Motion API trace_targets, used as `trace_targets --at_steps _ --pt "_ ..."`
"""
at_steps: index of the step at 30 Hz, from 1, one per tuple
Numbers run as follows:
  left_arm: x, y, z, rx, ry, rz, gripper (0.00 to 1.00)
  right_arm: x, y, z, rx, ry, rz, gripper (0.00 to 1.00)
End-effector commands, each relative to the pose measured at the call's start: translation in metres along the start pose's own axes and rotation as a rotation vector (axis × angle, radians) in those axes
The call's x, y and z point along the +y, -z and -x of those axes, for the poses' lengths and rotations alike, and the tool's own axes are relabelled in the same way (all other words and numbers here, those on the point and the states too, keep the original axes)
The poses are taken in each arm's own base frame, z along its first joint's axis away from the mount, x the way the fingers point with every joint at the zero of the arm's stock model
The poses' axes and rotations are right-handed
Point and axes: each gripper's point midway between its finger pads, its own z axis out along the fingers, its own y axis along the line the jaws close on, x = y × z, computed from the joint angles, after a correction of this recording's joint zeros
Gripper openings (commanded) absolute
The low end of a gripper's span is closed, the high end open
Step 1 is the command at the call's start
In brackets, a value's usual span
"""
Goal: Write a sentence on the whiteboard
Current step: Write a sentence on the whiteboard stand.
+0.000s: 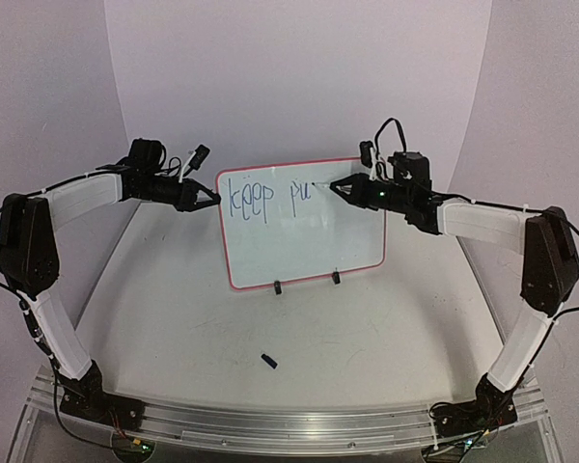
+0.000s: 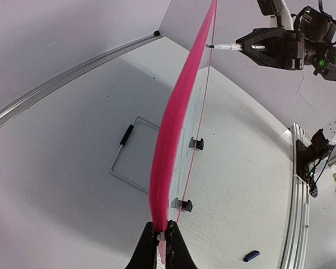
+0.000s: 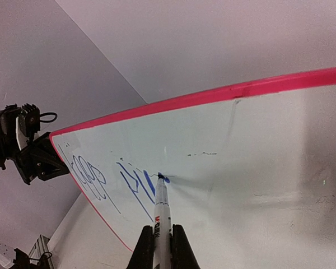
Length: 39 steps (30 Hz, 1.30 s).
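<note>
at whiteboard edge, left gripper pinches it; right gripper pinches marker on sentence.

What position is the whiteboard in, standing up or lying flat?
Standing up. The whiteboard rests on its black clip feet on the table, and the left gripper is shut on its left edge.

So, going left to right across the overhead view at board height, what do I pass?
Left arm, jaws clamped on the board's edge → whiteboard rim → blue lettering → marker → right arm, jaws gripping that marker.
</note>
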Motion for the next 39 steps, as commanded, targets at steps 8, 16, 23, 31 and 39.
trace_targets --at_steps 8,16,23,31,39 --pt "-0.012 -0.004 -0.004 0.036 0.010 -0.025 0.00 -0.009 0.001 -0.011 0.039 0.020 -0.028 0.00" --pt "-0.014 -0.004 -0.003 0.034 0.006 -0.027 0.00 -0.014 0.010 -0.006 0.005 0.020 -0.084 0.00" --pt "-0.015 -0.003 -0.001 0.032 0.002 -0.027 0.00 -0.014 0.017 -0.003 -0.009 0.023 -0.102 0.00" --pt "-0.017 -0.004 -0.001 0.031 -0.002 -0.028 0.00 -0.015 0.017 -0.018 0.045 0.019 -0.088 0.00" --pt "-0.018 -0.004 -0.001 0.032 -0.003 -0.030 0.00 -0.018 0.014 -0.030 0.084 0.008 -0.085 0.00"
